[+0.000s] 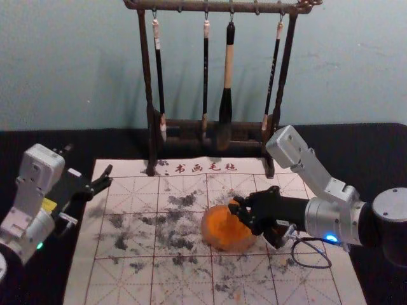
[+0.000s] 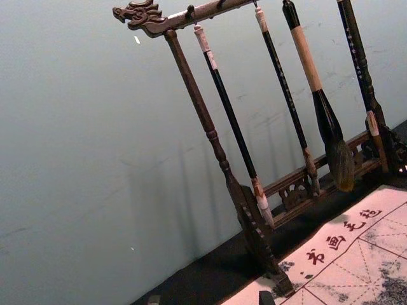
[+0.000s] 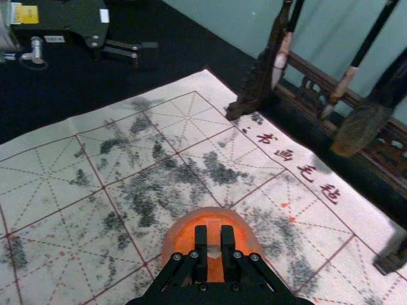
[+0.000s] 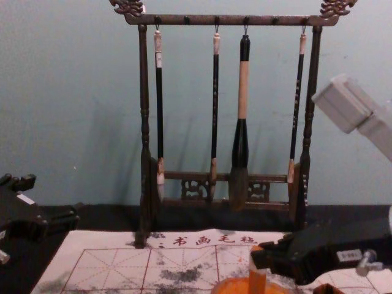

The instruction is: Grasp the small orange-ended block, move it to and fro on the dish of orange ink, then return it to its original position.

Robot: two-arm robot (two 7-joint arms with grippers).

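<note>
And the R gripper has it, fingers clenched on the block, upright at the orange ink dish! Grasp: done. To-and-fro: can't tell if underway; return TBD. L gripper is parked by the mat's left edge, fingers released. Mat reads 书画毛毡 in red; R arm label: illegible.

Head view: from above, looking forward and down on the mat, the rack beyond. Chest view: from lower down, facing the rack squarely, the mat foreshortened. Left wrist view: oblique and tilted, facing the rack and wall over a mat corner. Right wrist view: close above the dish, looking down and forward-left. Rack and mat are common to all four.
</note>
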